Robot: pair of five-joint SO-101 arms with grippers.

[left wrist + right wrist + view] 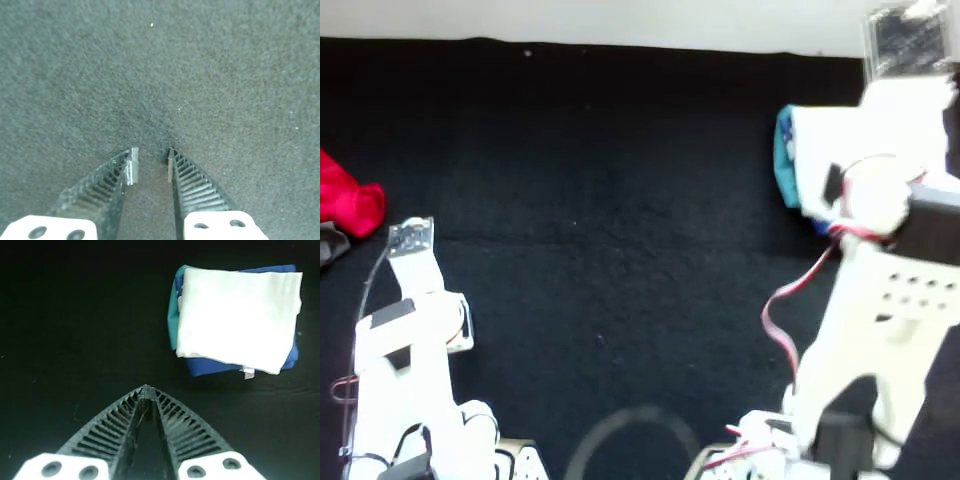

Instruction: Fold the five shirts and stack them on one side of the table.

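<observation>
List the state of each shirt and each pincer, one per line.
white shirt: folded, topmost
blue shirt: folded, under the white shirt
teal shirt: folded, partly under the white shirt
red shirt: crumpled, unfolded
left pincer: open, empty
right pincer: shut, empty

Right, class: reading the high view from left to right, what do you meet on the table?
Red shirt → left arm → stack of folded shirts, its teal edge showing beside the right arm.

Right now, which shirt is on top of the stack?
The white shirt; the blue shirt and teal shirt lie under it, showing only at its edges. The red shirt lies apart.
</observation>
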